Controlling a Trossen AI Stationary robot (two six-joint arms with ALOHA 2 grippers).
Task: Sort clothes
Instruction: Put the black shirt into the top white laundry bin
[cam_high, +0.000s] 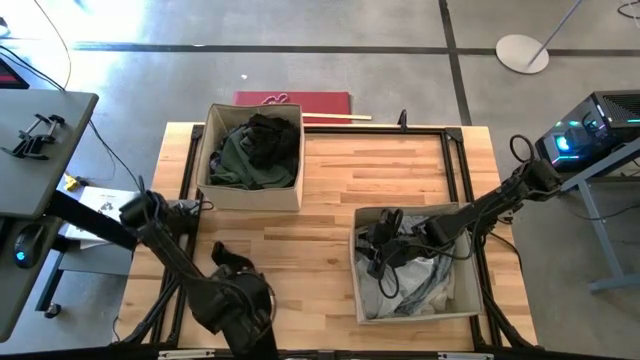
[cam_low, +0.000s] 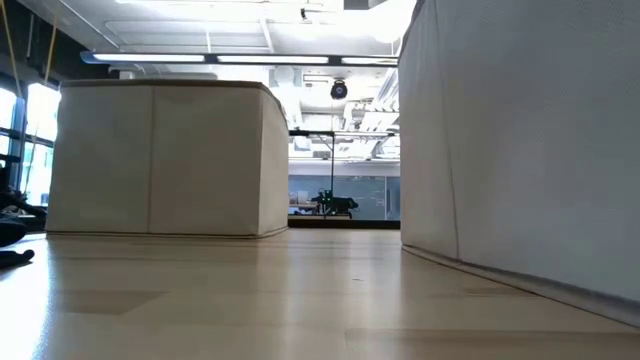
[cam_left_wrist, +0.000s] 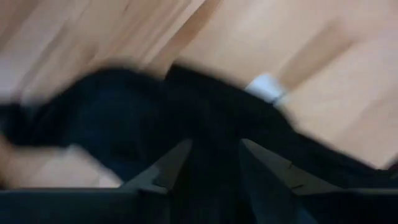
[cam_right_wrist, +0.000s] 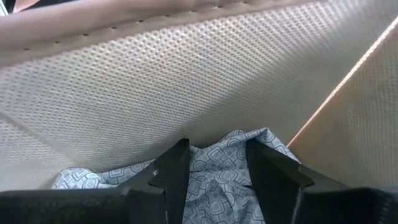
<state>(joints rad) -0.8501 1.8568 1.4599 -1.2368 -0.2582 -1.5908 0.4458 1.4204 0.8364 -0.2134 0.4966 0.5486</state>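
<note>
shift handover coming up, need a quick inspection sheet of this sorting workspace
surface: wooden table, bare in the middle
job's things: dark clothes in the far box; pale clothes in the near box; black garment on the table
clutter: nothing seen
tools: left tool at the black garment, fingers apart; right tool inside the near box, open over a patterned cloth
cables: one beside the monitor
surroundings: red mat, floor-stand base

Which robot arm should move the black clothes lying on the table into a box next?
The left. Its gripper is right over the black garment on the table's near edge, fingers open around it. The right gripper is down inside the right box among pale clothes.
</note>
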